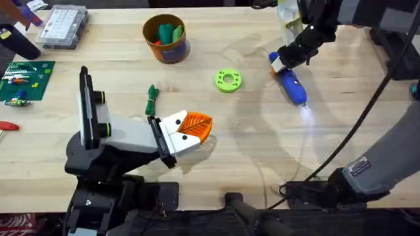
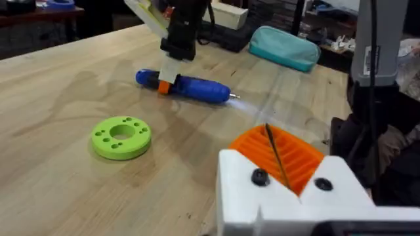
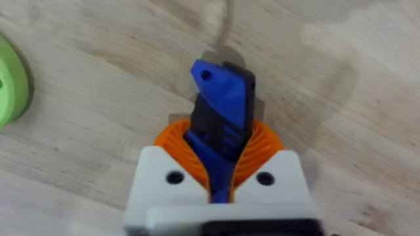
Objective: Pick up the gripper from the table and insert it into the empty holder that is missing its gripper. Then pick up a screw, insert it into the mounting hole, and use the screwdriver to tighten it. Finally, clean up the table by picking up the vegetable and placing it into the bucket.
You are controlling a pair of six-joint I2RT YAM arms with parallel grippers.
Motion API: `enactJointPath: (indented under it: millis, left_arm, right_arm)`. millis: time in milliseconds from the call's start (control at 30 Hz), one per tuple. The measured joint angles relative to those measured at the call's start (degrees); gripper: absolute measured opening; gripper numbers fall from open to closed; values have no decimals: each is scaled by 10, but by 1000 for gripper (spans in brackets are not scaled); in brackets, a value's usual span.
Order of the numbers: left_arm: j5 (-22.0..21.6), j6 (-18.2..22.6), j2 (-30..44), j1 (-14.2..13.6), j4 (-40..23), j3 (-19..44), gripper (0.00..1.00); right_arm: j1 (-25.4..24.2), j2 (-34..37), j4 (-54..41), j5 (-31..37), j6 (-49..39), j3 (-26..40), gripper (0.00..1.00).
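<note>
Overhead: right gripper (image 1: 287, 60) down on rear end of screwdriver (image 1: 289, 82), which lies flat on worktop (image 1: 262, 144), bit twd near edge, white light lit at tip. R wrist view adds detail: orange ribbed fingers (image 3: 172, 139) clamped on the blue body. L wrist view: left gripper (image 2: 281, 157) w/ orange pads pressed together, nothing between, just a thin dark seam. Overhead shows it well above worktop, near the centre. Vegetable (image 1: 152, 98), dark green, lies just behind left gripper. Bucket (image 1: 167, 38) at back, green pieces inside. Lime ring (image 1: 228, 80) betw. bucket & screwdriver. Clear compartment box (image 1: 62, 26) far left rear.
</note>
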Motion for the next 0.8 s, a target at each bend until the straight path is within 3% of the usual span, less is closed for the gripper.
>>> enactJointPath:
  millis: [67,500,800]
  left_arm:
    - [0,0,0,0,0,0,16]
    - [0,0,0,0,0,0,16]
    - [0,0,0,0,0,0,16]
  right_arm:
    - [0,0,-1,0,-1,0,26]
    - [0,0,-37,-1,-1,5,26]
    - [0,-21,-120,-5,0,31,26]
